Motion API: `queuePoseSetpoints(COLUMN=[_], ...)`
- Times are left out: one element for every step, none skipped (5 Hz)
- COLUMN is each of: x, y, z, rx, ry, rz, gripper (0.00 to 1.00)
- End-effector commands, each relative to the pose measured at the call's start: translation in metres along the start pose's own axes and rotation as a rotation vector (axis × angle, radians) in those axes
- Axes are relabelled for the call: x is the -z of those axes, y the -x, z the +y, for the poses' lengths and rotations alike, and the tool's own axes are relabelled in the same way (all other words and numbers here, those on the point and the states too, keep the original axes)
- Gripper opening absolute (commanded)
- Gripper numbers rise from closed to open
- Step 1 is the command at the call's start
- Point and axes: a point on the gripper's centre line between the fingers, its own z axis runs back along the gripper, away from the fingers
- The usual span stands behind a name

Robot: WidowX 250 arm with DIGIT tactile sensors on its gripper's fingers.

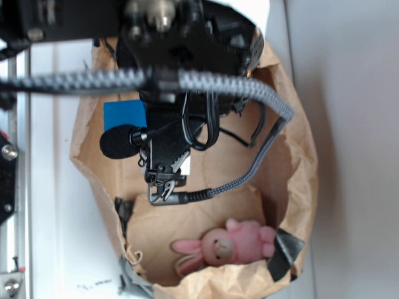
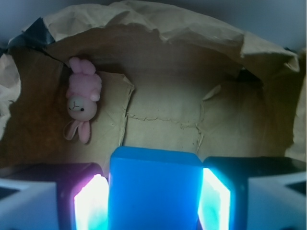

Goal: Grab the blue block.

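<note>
The blue block (image 2: 154, 189) fills the gap between my gripper's (image 2: 153, 201) two glowing pads (image 2: 91, 203), and both pads press against its sides. The gripper is shut on it. In the exterior view only a corner of the blue block (image 1: 123, 114) shows at the upper left of the bag, with the black arm covering the rest and hiding the fingers. I cannot tell whether the block rests on the paper or hangs just above it.
A crumpled brown paper bag (image 1: 293, 156) lies open around the work area, its raised walls on all sides. A pink plush bunny (image 1: 227, 244) lies at the bag's near end, the same bunny (image 2: 82, 98) ahead and left of the fingers. A metal rail (image 1: 15, 187) runs along the left.
</note>
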Motion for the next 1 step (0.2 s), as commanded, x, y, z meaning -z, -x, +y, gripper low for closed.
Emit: queuePoseSetpoints(x=[-0.0225], y=[-0.0099], z=[-0.0100], rx=[0.042], ry=[-0.025], rz=[-0.108], gripper=[0.00])
